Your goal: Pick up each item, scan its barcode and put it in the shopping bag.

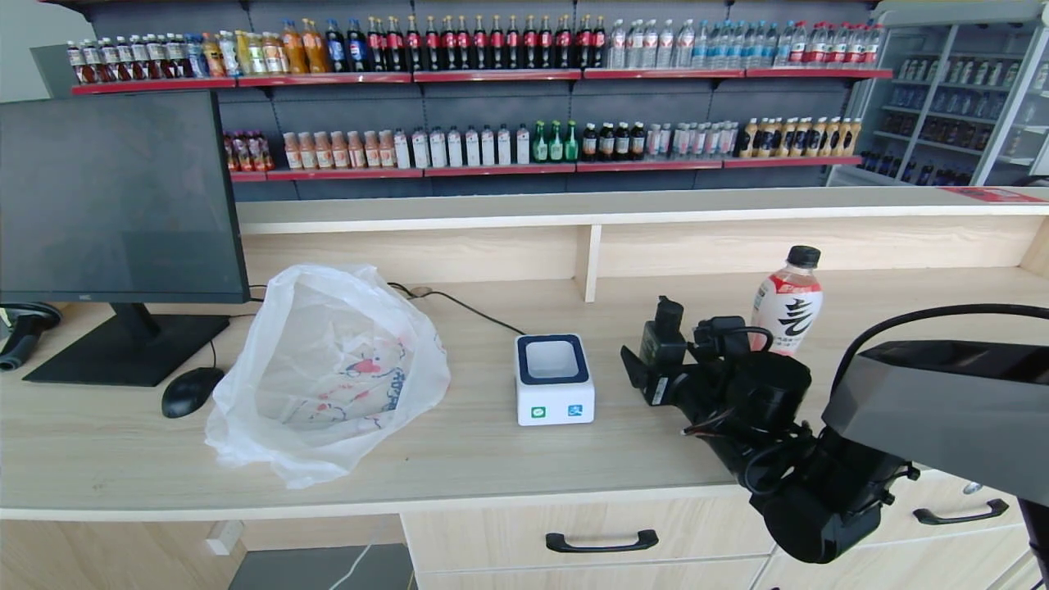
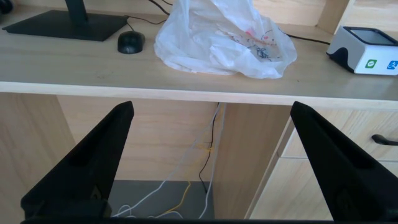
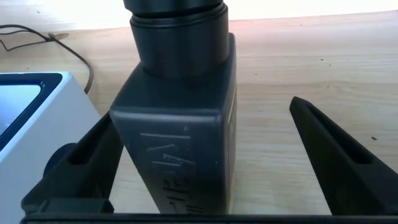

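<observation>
A dark square bottle (image 1: 665, 326) with a black cap stands on the wooden counter (image 1: 492, 459), just right of the white barcode scanner (image 1: 553, 377). My right gripper (image 1: 665, 354) is open around it. In the right wrist view the dark bottle (image 3: 180, 137) stands between the fingers of my right gripper (image 3: 202, 115), with a gap on one side, next to the barcode scanner (image 3: 28, 118). A white bottle (image 1: 788, 299) with a pink label stands behind. The translucent shopping bag (image 1: 328, 369) lies left of the scanner. My left gripper (image 2: 211, 106) hangs open and empty below the counter's front edge, facing the shopping bag (image 2: 224, 37).
A monitor (image 1: 115, 205), a black mouse (image 1: 190, 390) and a handheld scanner (image 1: 24, 328) occupy the counter's left end. A cable runs behind the bag. A raised shelf with a divider (image 1: 586, 262) borders the back. Drawers (image 1: 602, 541) sit under the counter.
</observation>
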Available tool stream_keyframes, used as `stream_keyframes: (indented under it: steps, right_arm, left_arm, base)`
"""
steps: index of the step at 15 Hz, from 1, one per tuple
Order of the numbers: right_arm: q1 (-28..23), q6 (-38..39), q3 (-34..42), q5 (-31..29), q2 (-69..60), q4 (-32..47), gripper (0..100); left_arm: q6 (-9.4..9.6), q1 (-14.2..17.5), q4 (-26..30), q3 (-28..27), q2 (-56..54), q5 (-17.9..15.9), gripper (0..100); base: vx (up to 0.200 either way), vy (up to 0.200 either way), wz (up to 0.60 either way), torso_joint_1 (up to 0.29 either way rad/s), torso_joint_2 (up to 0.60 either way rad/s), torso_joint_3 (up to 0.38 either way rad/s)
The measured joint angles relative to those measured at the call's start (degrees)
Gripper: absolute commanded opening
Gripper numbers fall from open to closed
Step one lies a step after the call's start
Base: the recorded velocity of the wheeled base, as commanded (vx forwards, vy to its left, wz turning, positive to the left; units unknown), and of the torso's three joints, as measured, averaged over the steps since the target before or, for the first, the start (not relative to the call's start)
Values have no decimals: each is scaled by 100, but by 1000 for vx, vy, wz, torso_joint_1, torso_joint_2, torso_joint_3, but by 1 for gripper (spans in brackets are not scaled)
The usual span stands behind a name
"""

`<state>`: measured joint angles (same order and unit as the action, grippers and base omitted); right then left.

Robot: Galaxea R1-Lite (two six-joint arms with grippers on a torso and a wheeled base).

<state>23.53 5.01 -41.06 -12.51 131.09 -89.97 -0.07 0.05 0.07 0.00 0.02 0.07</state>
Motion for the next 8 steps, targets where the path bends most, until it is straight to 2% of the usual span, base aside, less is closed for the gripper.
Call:
stream_keyframes:
  steps: [8]
  right_arm:
    - [-68,-1,0,2,-7,9,0]
  left_arm:
    - [2,0,0,0,0,0,100]
  base:
    - [0,0,0,0,0,0]
